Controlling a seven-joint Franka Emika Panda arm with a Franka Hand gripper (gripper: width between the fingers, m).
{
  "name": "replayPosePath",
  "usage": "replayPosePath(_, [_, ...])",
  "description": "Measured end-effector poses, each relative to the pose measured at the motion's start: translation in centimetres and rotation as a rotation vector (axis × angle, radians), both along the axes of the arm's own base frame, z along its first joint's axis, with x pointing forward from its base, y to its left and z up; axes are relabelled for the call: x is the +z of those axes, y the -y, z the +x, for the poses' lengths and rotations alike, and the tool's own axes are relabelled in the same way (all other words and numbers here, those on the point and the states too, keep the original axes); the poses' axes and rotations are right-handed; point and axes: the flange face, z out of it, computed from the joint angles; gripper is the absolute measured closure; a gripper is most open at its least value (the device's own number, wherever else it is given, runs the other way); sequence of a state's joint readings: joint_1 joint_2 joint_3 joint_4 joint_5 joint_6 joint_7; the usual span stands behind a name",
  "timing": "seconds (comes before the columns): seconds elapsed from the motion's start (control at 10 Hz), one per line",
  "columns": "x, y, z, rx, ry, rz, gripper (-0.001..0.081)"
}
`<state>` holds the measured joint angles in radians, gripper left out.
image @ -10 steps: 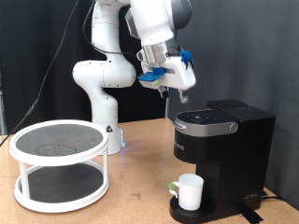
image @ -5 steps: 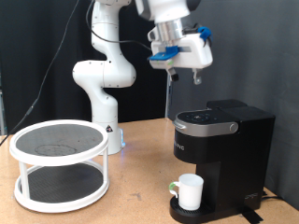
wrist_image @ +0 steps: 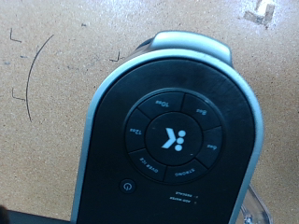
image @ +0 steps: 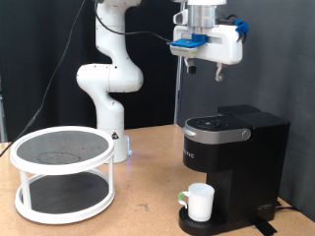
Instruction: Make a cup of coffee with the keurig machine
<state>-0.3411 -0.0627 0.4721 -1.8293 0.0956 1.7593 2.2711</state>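
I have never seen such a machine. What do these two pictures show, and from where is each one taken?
The exterior view is from a camera in the room. It shows a white robot arm with its gripper high above a black keurig machine. Nothing shows between the fingers. A small white cup stands on the machine's drip base. A white two-level round rack stands on the wooden table, towards the exterior view's left. The wrist view is from a camera on the hand. It looks down on the machine's closed lid with its ring of buttons.

One keurig machine (image: 234, 162), one cup (image: 201, 202), one two-tier round rack (image: 62, 173).
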Motion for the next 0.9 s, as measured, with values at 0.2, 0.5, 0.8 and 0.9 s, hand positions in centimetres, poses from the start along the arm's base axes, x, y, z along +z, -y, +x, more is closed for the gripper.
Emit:
replayPosePath(0.2, [-1.4, -0.4, 0.6, 0.013, -0.026, 0.005, 0.0072])
replayPosePath(0.5, [-4.0, -0.7, 0.7, 0.048, -0.033, 0.022, 0.0072])
replayPosePath(0.8, [-6.2, -0.9, 0.2, 0.078, -0.052, 0.044, 0.0335])
replayPosePath(0.9, [-6.9, -0.9, 0.1, 0.084, -0.058, 0.043, 0.0335])
